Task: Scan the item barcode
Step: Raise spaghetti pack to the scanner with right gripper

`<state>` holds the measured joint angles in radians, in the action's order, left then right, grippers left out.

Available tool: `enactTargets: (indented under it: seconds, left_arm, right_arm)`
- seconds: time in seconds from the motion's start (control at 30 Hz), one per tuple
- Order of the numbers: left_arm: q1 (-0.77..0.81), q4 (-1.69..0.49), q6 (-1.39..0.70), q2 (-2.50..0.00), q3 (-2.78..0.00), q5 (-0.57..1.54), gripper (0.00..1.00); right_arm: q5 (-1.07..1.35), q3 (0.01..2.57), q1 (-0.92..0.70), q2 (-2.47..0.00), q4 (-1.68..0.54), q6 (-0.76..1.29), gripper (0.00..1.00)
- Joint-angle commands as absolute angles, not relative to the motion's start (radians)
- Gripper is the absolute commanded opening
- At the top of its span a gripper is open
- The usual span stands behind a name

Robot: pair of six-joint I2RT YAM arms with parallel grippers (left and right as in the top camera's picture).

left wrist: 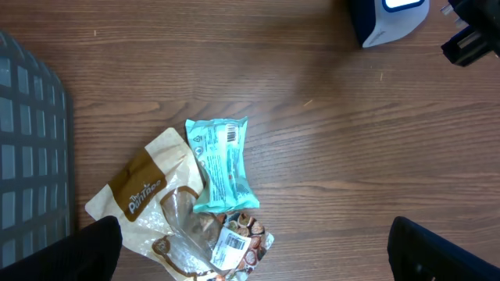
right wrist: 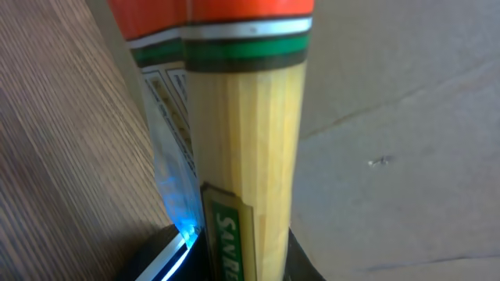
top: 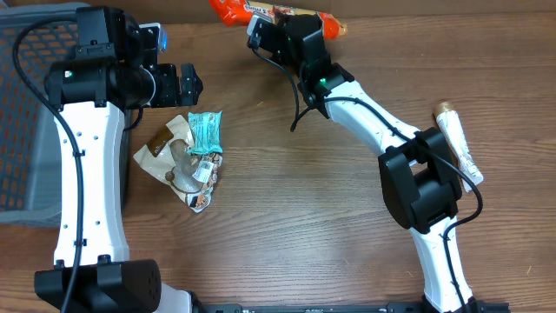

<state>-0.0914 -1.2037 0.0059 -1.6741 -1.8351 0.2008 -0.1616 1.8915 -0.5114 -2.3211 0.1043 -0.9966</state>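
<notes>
While the right arm stretches forward to the far table edge, the right gripper [top: 282, 33] is clamped tight on the orange pack [top: 236, 10], which pokes out leftward there. Beside the basket [top: 22, 130] the left arm is folded over, the left gripper [top: 193, 83] spread wide and empty, hovering near the teal packet [top: 206, 132] and brown pouch [top: 163, 143].
</notes>
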Motion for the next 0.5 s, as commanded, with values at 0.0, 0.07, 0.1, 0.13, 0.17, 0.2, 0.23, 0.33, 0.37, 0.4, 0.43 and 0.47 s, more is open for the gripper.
enactTargets:
  seconds: [0.0, 0.07, 0.1, 0.13, 0.17, 0.2, 0.23, 0.33, 0.37, 0.4, 0.43, 0.47]
  left_arm:
    - [-0.085, -1.2, 0.0, -1.673, -1.85, 0.199, 1.0]
    - [-0.085, -1.2, 0.0, -1.673, -1.85, 0.199, 1.0]
    - [-0.085, -1.2, 0.0, -1.673, -1.85, 0.199, 1.0]
    - [-0.085, -1.2, 0.0, -1.673, -1.85, 0.199, 1.0]
    - [-0.085, -1.2, 0.0, -1.673, -1.85, 0.199, 1.0]
    - [-0.085, -1.2, 0.0, -1.673, -1.85, 0.199, 1.0]
    - [-0.084, -1.2, 0.0, -1.673, -1.85, 0.199, 1.0]
    - [-0.085, -1.2, 0.0, -1.673, -1.85, 0.199, 1.0]
    - [-0.085, -1.2, 0.0, -1.673, -1.85, 0.199, 1.0]
    - [-0.085, -1.2, 0.0, -1.673, -1.85, 0.199, 0.99]
    - [-0.085, -1.2, 0.0, -1.673, -1.85, 0.199, 0.99]
    - [-0.085, -1.2, 0.0, -1.673, -1.85, 0.199, 1.0]
  right_arm:
    - [-0.191, 1.93, -0.505, -2.294, 0.141, -1.033, 0.04]
    - [-0.196, 1.93, -0.504, -2.294, 0.146, -1.062, 0.04]
    - [-0.199, 1.93, -0.504, -2.294, 0.145, -1.074, 0.04]
    - [-0.199, 1.93, -0.504, -2.294, 0.144, -1.079, 0.04]
    - [-0.198, 1.93, -0.504, -2.294, 0.136, -1.079, 0.04]
    - [-0.198, 1.93, -0.504, -2.295, 0.125, -1.079, 0.04]
    - [-0.198, 1.93, -0.504, -2.295, 0.114, -1.079, 0.04]
    - [-0.199, 1.93, -0.501, -2.3, 0.089, -1.079, 0.04]
    - [-0.199, 1.93, -0.501, -2.3, 0.082, -1.079, 0.04]
    - [-0.198, 1.93, -0.5, -2.3, 0.075, -1.079, 0.04]
    - [-0.199, 1.93, -0.499, -2.3, 0.07, -1.079, 0.04]
    - [-0.2, 1.93, -0.498, -2.3, 0.067, -1.079, 0.04]
